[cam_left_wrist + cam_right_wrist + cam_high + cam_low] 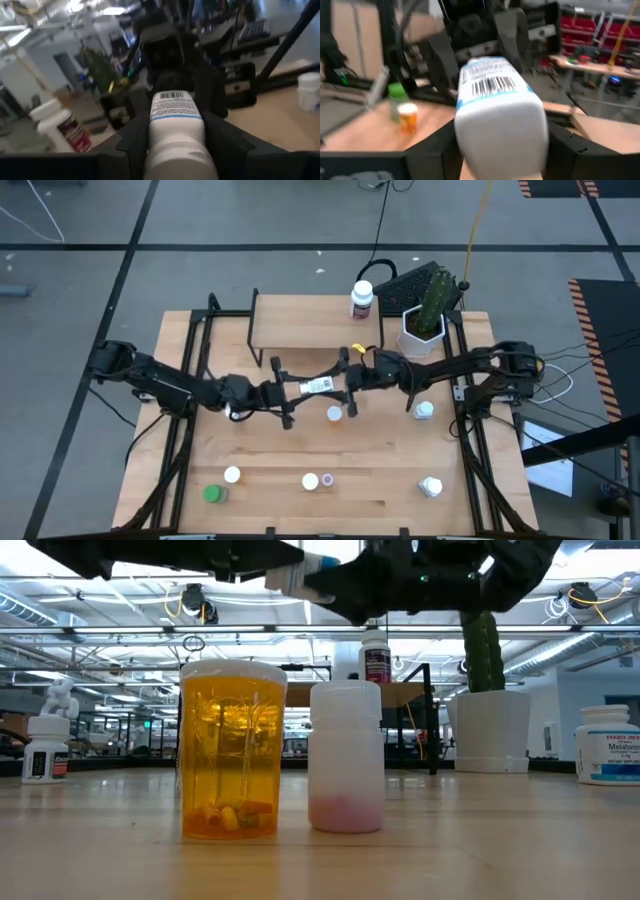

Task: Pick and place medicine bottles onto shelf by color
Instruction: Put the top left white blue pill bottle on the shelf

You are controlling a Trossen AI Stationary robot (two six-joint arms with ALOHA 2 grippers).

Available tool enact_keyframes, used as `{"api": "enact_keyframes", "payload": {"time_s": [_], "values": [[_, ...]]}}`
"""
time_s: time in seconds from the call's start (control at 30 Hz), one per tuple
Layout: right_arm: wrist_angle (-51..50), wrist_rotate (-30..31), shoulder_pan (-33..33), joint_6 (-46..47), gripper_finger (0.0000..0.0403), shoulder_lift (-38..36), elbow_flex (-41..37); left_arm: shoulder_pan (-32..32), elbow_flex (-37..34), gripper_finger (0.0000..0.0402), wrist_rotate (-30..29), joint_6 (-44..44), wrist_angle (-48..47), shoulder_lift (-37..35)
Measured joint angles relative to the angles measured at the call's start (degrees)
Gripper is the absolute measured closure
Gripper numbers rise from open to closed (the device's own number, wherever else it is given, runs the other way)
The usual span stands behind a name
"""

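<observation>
A white medicine bottle with a blue-edged barcode label (318, 385) hangs lengthwise in mid-air between my two grippers, over the table's middle, near the shelf's front edge. My left gripper (290, 392) has one end and my right gripper (347, 381) the other. The light-wood shelf (310, 330) carries one white-capped bottle with a dark red label (361, 300) upright at its right end. Other bottles stand on the tabletop: a green one (212, 494), an orange one (232, 750), a tiny purple one (328, 479) and several white ones. My left gripper holds the white bottle's plain end (175, 150) pinched between its two fingers (131, 142), coming level from the table's left, fingers along the bottle. The bottle is lifted clear and lies level. My right gripper has the labelled end (495, 95) between its two fingers (439, 150), coming level from the table's right, fingers along the bottle. The bottle's flat end faces its camera.
A white hexagonal pot with a cactus (425, 328) stands right of the shelf, close to my right arm. A white-capped bottle (334, 414) stands just below the grippers, another white bottle (424, 410) under my right arm. Black frame rails (190, 370) run along both table sides.
</observation>
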Motion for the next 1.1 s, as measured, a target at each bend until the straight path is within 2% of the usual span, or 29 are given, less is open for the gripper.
{"api": "enact_keyframes", "payload": {"time_s": [0.13,0.27,0.43,0.6,0.8,0.9,1.1], "values": [[-8.54,0.85,-0.29,-3.36,0.0186,-4.56,-0.09,0.84,3.35,0.0240,-0.41,-4.70,-11.65,-2.00],[-17.95,5.12,-0.19,-6.32,0.0163,-8.38,-0.12,1.51,7.62,0.0235,-0.03,-8.73,-25.27,-1.91],[-20.20,6.29,-0.19,-5.94,0.0139,-9.71,-0.14,1.81,10.52,0.0239,0.45,-12.23,-33.69,-1.42],[-20.71,5.65,0.03,-3.10,0.0121,-9.72,-0.13,1.94,10.79,0.0235,3.07,-13.67,-34.40,-1.46],[-22.74,-0.30,0.39,-1.08,0.0103,-8.48,1.32,2.79,10.65,0.0236,4.79,-14.13,-34.76,-1.43],[-25.77,0.18,1.06,-1.81,0.0096,-7.87,3.18,3.49,10.65,0.0237,4.87,-15.15,-35.68,-1.41],[-25.73,0.82,1.52,-2.78,0.0088,-3.34,5.80,5.01,10.65,0.0233,7.27,-15.37,-36.15,-1.41]]}}
